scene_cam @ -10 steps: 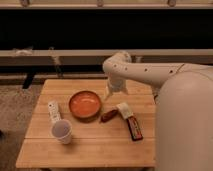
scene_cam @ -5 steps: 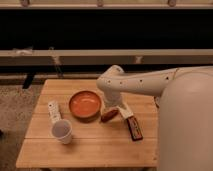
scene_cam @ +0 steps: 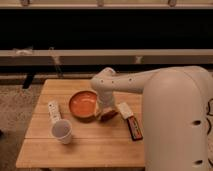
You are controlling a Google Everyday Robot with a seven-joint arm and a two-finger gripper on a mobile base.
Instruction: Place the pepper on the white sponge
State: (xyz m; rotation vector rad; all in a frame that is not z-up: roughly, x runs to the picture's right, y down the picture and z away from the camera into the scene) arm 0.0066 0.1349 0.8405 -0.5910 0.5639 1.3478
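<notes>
The jaws hang low at the pepper [scene_cam: 108, 116], grip impossible to tell; bowl [scene_cam: 82, 104] just left of them, white sponge [scene_cam: 125, 110] just right.

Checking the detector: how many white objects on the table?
3: white sponge right of the mid-table gripper; white cup front left; white stick-like object left of the orange bowl. Arm may hide more.

Reddish-brown pepper [scene_cam: 109, 115], white sponge [scene_cam: 125, 110], orange bowl [scene_cam: 81, 103], red-and-black bar [scene_cam: 134, 129], white cup [scene_cam: 62, 131], white gripper [scene_cam: 103, 110] at the pepper
</notes>
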